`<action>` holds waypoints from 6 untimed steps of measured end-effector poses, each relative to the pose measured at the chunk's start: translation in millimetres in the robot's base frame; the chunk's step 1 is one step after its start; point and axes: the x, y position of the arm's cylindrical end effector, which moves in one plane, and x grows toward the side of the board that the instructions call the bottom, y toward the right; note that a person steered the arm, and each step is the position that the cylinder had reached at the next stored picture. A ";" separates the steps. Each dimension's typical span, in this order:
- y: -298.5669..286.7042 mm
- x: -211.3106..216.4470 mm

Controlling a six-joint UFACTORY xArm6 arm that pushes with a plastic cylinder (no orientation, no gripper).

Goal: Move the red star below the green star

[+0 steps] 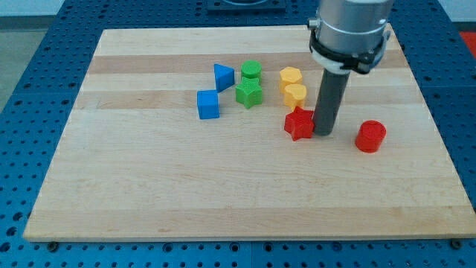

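Note:
The red star (299, 123) lies right of the board's middle. The green star (248, 93) lies up and to the left of it, just below a green round block (251, 71). My tip (325, 133) rests on the board right against the red star's right side. The rod rises from there to the grey arm at the view's top.
A blue triangle (222, 77) and a blue cube (208, 104) lie left of the green star. Two yellow blocks (291, 76) (295, 94) stand just above the red star. A red cylinder (370, 137) lies right of my tip. The wooden board (149, 193) sits on a blue pegboard.

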 end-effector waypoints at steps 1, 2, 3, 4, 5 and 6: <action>-1.2 27.7; -1.7 27.0; -1.7 16.2; -4.2 7.1; -10.5 -4.7; -24.8 -14.4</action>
